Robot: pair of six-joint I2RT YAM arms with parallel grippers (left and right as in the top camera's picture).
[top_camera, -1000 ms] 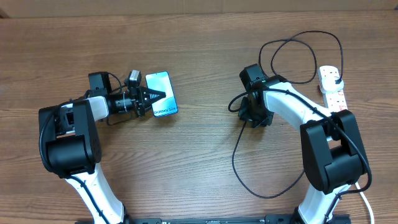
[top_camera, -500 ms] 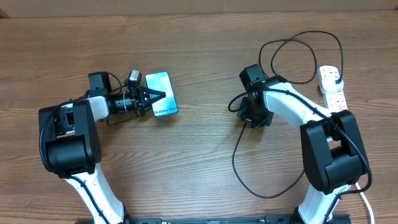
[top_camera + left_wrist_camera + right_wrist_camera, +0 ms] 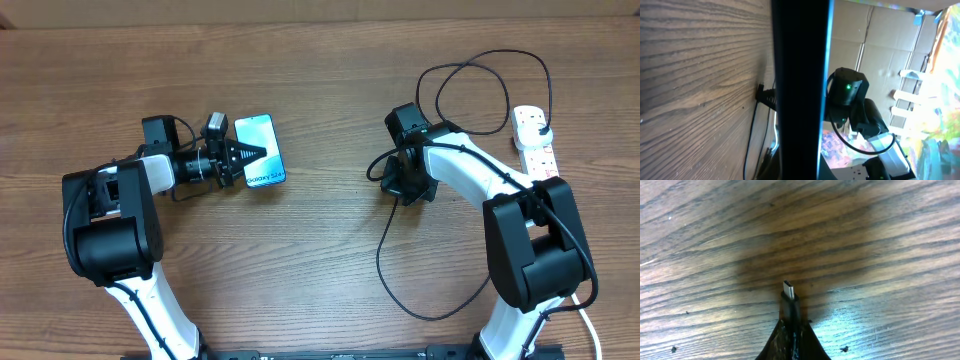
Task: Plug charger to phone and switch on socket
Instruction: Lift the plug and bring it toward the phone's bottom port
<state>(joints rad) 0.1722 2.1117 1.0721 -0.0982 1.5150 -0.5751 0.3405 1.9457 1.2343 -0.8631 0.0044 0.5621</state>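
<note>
The phone (image 3: 262,135), its light blue screen up, is held above the left of the wooden table, and my left gripper (image 3: 252,153) is shut on its left edge. In the left wrist view the phone (image 3: 800,75) is a dark upright band between the jaws. My right gripper (image 3: 403,185) points down at the table's middle, shut on the charger's black connector (image 3: 789,294), whose metal tip sticks out past the fingertips (image 3: 775,340). The charger's thin black cable (image 3: 482,58) loops back toward the white socket (image 3: 537,145) at the far right.
A second loop of the cable (image 3: 400,295) lies on the table in front of the right arm. The right arm (image 3: 847,95) shows across the table in the left wrist view. Bare wood separates the phone from the connector.
My right gripper has shut on the charger's connector. The near cable loop has shifted slightly. The left arm and the phone have not moved.
</note>
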